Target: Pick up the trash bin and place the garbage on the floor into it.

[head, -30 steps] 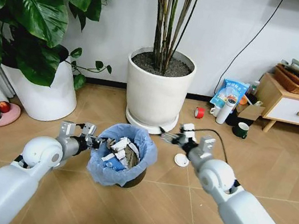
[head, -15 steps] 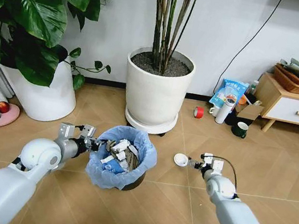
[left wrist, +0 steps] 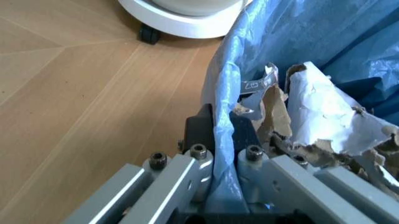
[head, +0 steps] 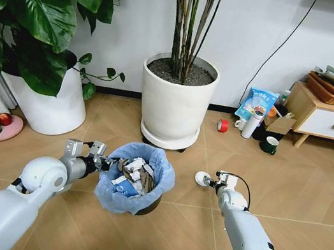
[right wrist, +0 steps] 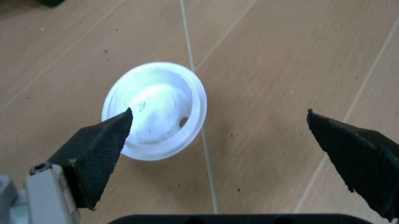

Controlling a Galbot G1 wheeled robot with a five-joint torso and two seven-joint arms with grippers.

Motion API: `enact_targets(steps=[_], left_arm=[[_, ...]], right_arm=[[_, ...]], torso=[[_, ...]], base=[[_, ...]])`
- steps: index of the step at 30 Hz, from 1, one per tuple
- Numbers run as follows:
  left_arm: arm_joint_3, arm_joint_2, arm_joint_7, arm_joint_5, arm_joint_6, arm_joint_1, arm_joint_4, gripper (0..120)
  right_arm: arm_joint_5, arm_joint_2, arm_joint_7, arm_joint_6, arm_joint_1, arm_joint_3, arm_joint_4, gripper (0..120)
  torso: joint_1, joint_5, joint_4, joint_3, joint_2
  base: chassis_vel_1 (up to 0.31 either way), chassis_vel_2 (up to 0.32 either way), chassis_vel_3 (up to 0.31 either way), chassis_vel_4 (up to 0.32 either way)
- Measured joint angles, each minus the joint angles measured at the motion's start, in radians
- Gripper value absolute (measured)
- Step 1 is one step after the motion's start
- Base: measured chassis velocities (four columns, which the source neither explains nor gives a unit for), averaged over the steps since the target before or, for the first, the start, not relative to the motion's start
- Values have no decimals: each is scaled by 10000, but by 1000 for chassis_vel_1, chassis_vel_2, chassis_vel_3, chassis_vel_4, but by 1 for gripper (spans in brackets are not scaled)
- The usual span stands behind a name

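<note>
Head view: a small round trash bin (head: 135,187), lined with a crinkly light-blue bag (head: 161,174) and already heaped with crumpled paper and wrappers (head: 133,172), sits on the herringbone wooden floor (head: 166,241) in front of a large white plant pot (head: 174,104). The left claw (head: 97,159) is closed on the near-left edge of the bin; the left wrist view shows its two fingers (left wrist: 201,135) pinching the bag-covered rim between them. To the right of the bin, well apart from it, a white round disc (head: 201,178) lies flat on the floor. The right claw (head: 210,180) hangs low just beside that disc. In the right wrist view its two dark fingertips (right wrist: 103,149) are spread wide; one tip overlaps the disc's (right wrist: 156,109) edge, while the other is far off to the side, so the disc is off-centre between them.

To grasp well, the right claw probably needs to shift until the disc sits midway between the fingertips, then go low enough to catch its thin rim. A flat disc may slide or flip if pinched too high. The left claw should keep the bin level so nothing spills.
</note>
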Motion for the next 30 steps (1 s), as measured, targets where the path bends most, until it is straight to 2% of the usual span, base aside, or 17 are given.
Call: enact_targets(steps=[11, 15, 16, 19, 21, 22, 25, 26, 30], left_arm=[[46, -16, -1, 3, -5, -54, 101, 0], [65, -41, 0, 6, -6, -83, 133, 0], [71, -43, 1, 7, -6, -102, 145, 0], [72, -42, 3, 7, -7, -113, 152, 0], [62, -34, 8, 7, -7, -111, 164, 0], [62, -34, 8, 7, -7, -111, 164, 0], [51, -37, 11, 10, -7, -79, 164, 0], [51, -37, 11, 10, -7, -79, 164, 0], [26, -40, 12, 13, -7, -50, 146, 0]], right_arm=[[-139, 302, -387, 12, 275, 465, -762, 98], [-161, 347, -488, 10, 315, 537, -856, 88], [-186, 394, -525, 2, 366, 603, -959, 81], [-225, 435, -535, -3, 407, 654, -1058, 79], [-291, 497, -569, -32, 456, 759, -1204, 68], [-291, 497, -569, -32, 456, 759, -1204, 68], [-312, 558, -639, -59, 467, 853, -1287, 52], [-312, 558, -639, -59, 467, 853, -1287, 52], [-335, 579, -805, -148, 451, 931, -1284, 34]], torso=[[0, -2, 1, 0, 0], [0, -2, 1, -1, 0], [0, -3, 0, 0, 0], [0, -2, 1, -1, 0], [0, -2, 1, 0, 0], [0, -2, 1, 0, 0], [0, -2, 1, -1, 0], [0, -2, 1, -1, 0], [0, -3, 2, -1, 0]], base=[[0, 0, 0, 0], [0, 0, 0, 0], [0, 0, 0, 0], [0, 0, 0, 0], [0, 0, 0, 0], [0, 0, 0, 0], [0, 0, 0, 0], [0, 0, 0, 0], [0, 0, 0, 0]])
